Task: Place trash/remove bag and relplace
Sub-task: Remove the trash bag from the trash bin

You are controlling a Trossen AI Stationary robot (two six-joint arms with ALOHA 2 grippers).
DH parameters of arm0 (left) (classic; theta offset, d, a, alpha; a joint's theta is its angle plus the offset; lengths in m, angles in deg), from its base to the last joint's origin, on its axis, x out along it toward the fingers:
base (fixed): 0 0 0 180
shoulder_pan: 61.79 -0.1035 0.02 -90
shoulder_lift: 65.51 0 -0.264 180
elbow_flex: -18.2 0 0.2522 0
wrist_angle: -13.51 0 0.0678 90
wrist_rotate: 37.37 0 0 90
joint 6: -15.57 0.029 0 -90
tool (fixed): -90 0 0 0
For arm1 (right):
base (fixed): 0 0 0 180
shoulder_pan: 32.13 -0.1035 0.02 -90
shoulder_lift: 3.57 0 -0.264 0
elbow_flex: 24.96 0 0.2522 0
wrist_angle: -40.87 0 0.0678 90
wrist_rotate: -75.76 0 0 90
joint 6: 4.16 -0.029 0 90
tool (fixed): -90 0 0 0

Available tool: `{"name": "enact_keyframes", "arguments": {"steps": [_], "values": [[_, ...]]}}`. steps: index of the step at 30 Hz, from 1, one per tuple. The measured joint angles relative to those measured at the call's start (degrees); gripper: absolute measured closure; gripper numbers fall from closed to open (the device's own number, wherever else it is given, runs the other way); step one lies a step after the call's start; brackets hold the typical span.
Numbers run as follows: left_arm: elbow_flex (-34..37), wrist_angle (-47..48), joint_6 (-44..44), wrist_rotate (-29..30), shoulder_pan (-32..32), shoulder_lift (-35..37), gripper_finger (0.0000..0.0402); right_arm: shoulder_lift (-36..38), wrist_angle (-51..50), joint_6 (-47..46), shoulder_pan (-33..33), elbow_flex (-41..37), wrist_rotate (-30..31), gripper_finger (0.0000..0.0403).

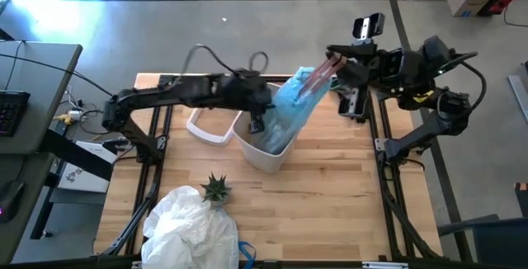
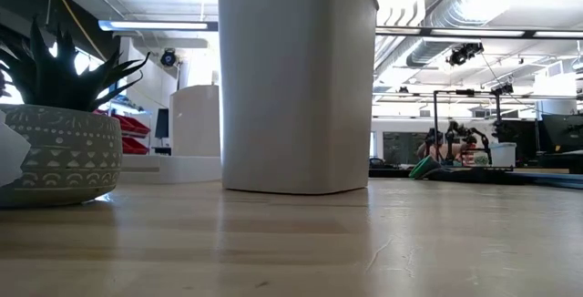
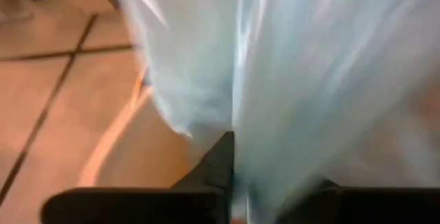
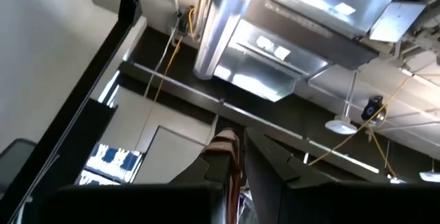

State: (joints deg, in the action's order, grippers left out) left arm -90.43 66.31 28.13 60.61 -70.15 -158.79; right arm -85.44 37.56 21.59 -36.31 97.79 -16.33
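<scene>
Gripping bag [image 1: 290, 108] | left fingers [image 3: 221, 162] pinch side | right fingers [image 4: 230, 157] clamp drawstring over bin [image 1: 262, 155]

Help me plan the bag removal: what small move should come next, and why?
Probably lift further with the right gripper. It is shut on the red drawstring and the blue bag is only partly out of the white bin, while the left gripper, shut on the bag, sits at the bin's rim.

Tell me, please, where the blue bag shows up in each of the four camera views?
High view: the blue bag rises from the white bin, centre.
Low view: not visible; only the bin's wall.
Left wrist view: fills the centre and right.
Right wrist view: not clearly in it.
Shared landmark: the white bin.
</scene>
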Motion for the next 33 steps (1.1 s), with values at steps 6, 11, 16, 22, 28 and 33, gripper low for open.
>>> {"name": "enact_keyframes", "arguments": {"steps": [6, 11, 16, 22, 28, 33], "values": [[-0.1, -0.4, -0.9, -1.6, 0.5, 7.0, 0.0294, -0.3, -1.2, 0.0, 0.0, -0.2, 0.2, 0.0382], [-0.2, -4.8, -2.2, -4.3, 1.6, 11.2, 0.0199, -0.3, -2.8, 0.0, 0.0, -0.2, 0.0, 0.0382], [-0.2, -11.8, -2.9, -6.5, 2.6, 11.7, 0.0132, -0.5, -2.9, -2.5, 0.0, -0.3, -2.3, 0.0382], [-0.2, -18.6, -4.4, -11.5, 2.2, 11.0, 0.0102, -0.5, -4.4, -6.0, 0.0, -0.3, -4.3, 0.0382], [-0.3, -24.3, -5.6, -21.3, 1.3, 9.7, 0.01, -0.6, -4.6, -6.3, 0.0, -0.3, -4.3, 0.0382], [-0.3, -22.6, -6.2, -26.6, 1.1, 6.5, 0.01, -0.8, -4.2, -6.3, 0.0, -0.3, -4.7, 0.0382]]}}
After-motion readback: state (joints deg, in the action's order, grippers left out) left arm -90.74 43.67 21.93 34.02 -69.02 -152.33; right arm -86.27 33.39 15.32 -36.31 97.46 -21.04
